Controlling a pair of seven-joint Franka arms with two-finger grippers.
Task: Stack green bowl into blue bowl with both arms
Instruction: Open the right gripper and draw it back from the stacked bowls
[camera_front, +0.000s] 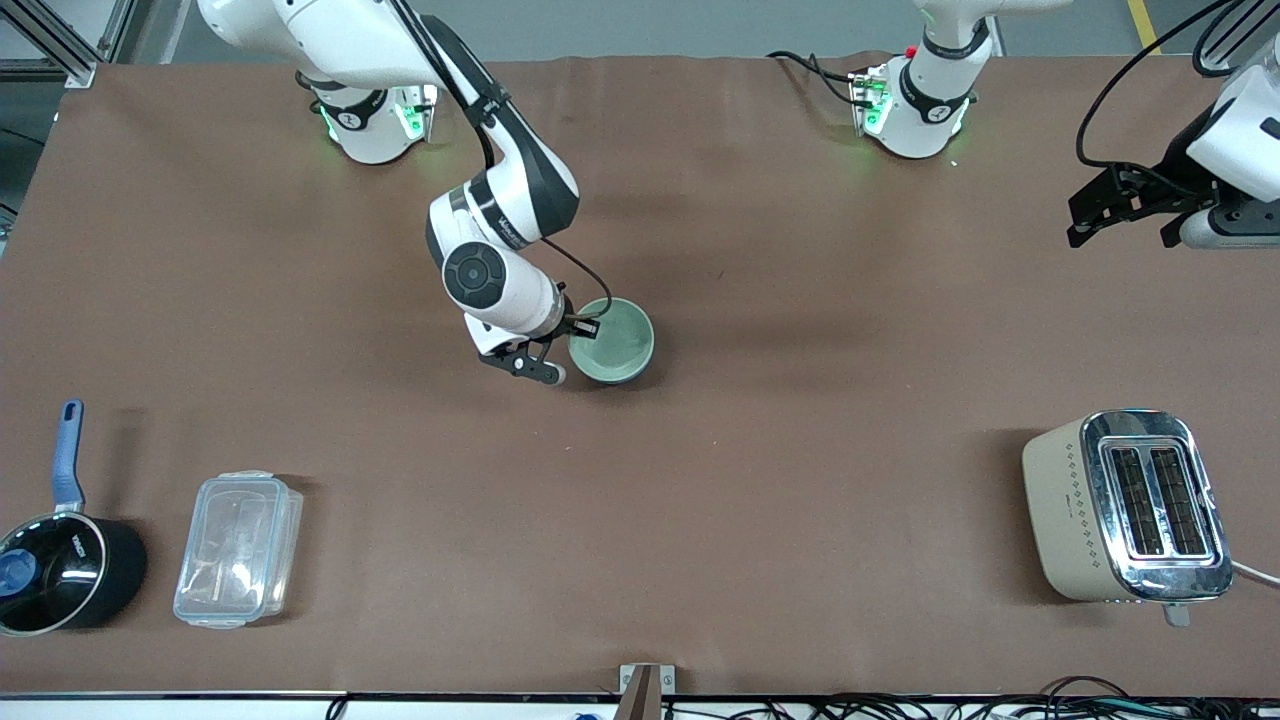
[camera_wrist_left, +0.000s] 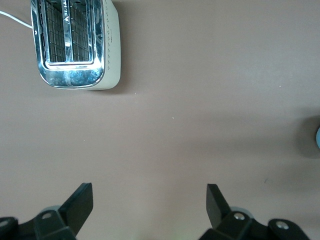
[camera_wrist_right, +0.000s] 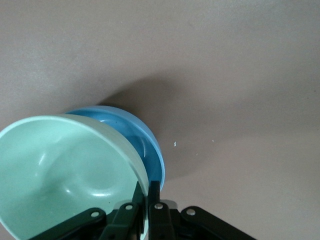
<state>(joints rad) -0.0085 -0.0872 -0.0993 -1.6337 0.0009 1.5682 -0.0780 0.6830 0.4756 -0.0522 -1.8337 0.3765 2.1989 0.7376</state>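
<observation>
The pale green bowl (camera_front: 618, 335) is mid-table, with my right gripper (camera_front: 585, 328) shut on its rim. In the right wrist view the green bowl (camera_wrist_right: 65, 165) is tilted, its lower part inside the blue bowl (camera_wrist_right: 147, 142), which rests on the brown table. One finger of the right gripper (camera_wrist_right: 148, 187) is inside the green rim and one outside. In the front view the blue bowl is hidden under the green one. My left gripper (camera_front: 1118, 225) hangs open and empty above the left arm's end of the table; its wrist view shows the open gripper (camera_wrist_left: 150, 192) over bare table.
A cream and chrome toaster (camera_front: 1125, 505) (camera_wrist_left: 75, 45) stands near the front camera at the left arm's end. At the right arm's end, also near the camera, are a clear plastic lidded box (camera_front: 238, 548) and a black saucepan with a blue handle (camera_front: 60, 560).
</observation>
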